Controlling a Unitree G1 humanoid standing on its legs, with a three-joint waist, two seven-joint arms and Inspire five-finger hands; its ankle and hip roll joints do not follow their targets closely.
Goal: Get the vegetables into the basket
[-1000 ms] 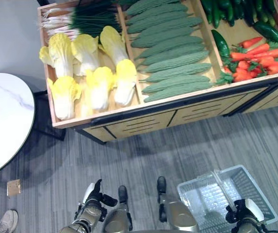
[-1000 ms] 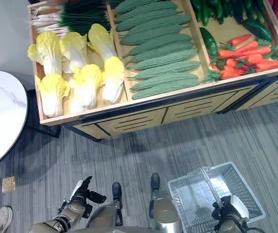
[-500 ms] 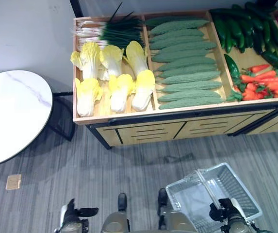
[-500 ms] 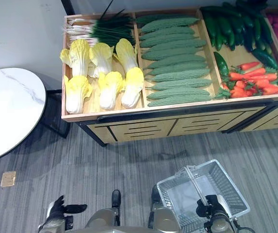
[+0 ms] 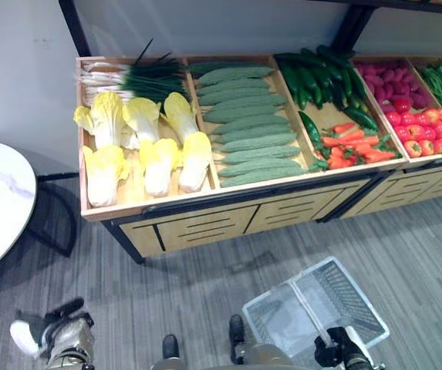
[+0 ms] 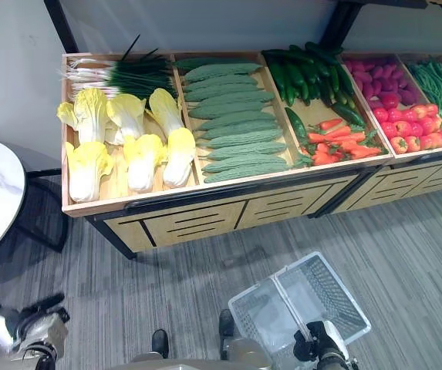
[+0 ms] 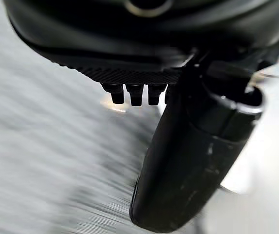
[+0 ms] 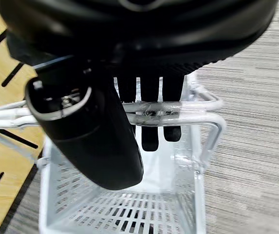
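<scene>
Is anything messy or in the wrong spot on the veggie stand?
Mostly tidy. One dark green cucumber lies apart from its pile, beside the orange carrots in the wooden display stand. The white wire basket is still empty.

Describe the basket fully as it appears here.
The basket is a white, box-shaped carrier of perforated, plastic-looking mesh walls with thin metal wire handles. It looks empty. It hangs tilted over the grey floor, in front of the produce stand, carried by the right hand, whose fingers curl under the handles.
</scene>
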